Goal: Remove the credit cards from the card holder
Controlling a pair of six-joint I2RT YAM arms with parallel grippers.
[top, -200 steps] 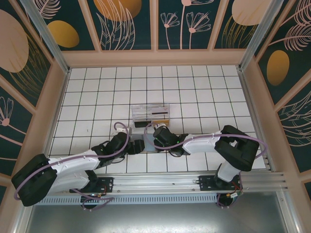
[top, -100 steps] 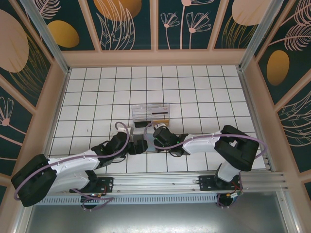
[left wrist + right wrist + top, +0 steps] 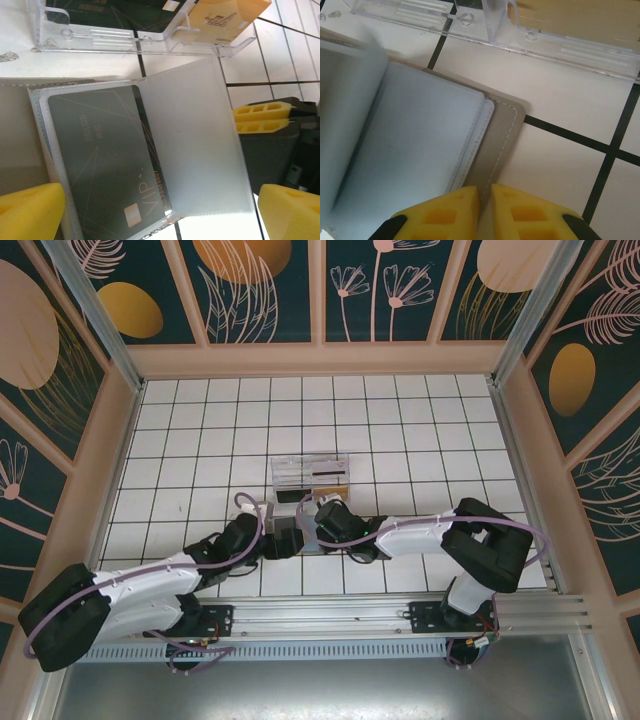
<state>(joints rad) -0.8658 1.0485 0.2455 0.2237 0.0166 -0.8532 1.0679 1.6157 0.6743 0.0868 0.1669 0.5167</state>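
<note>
From above, the left gripper [image 3: 285, 540] and right gripper [image 3: 312, 530] met at the holder [image 3: 270, 515], just beside the tray [image 3: 310, 475]. Left wrist: its fingers stood spread wide over the open holder, where a dark card [image 3: 105, 165] lay inside. Right wrist: its fingers, nearly together, rested at the holder's edge.

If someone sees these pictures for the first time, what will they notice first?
First, the open card holder between the two arms, with a dark credit card marked VIP in its clear sleeve. Both yellow-tipped grippers meet there: the left gripper open wide over it, the right gripper slightly open at its edge. Just behind stands a clear tray holding other cards.
</note>
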